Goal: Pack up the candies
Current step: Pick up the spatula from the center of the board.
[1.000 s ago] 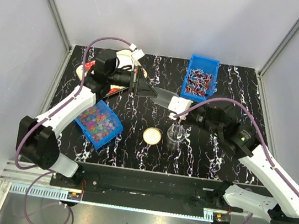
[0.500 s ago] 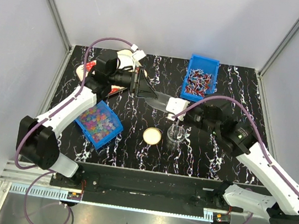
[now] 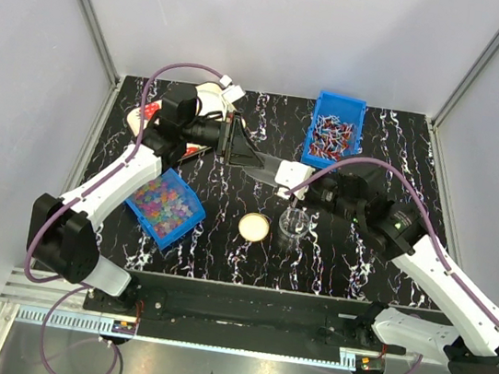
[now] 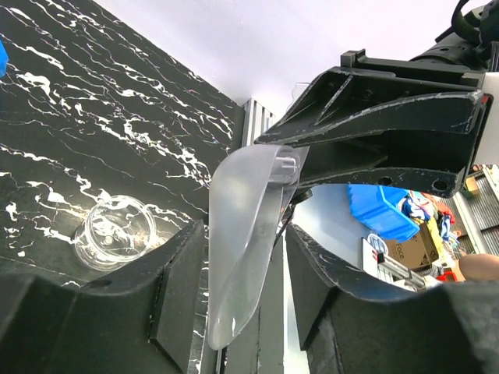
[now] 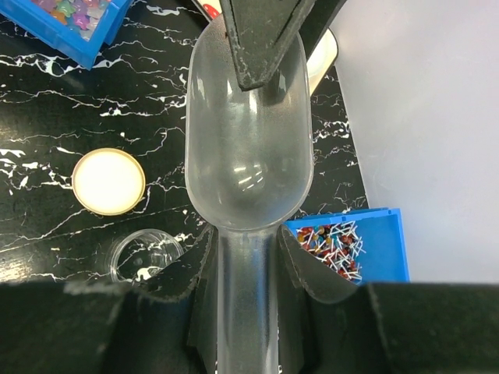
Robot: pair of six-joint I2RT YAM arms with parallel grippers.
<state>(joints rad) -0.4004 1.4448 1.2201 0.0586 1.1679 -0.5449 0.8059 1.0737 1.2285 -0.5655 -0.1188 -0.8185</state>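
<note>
From above, the candies (image 3: 162,201) fill a blue plastic bin (image 3: 186,231) at the left of the black marbled surface (image 3: 378,131), well apart from a clear scoop (image 3: 268,171). The left wrist view shows the left fingers (image 4: 178,296) spread, with the scoop's rounded bowl between them. The right wrist view shows the right fingers (image 5: 199,280) pinching the scoop's handle above a clear round jar (image 5: 144,253) and a cream lid (image 5: 108,181).
</note>
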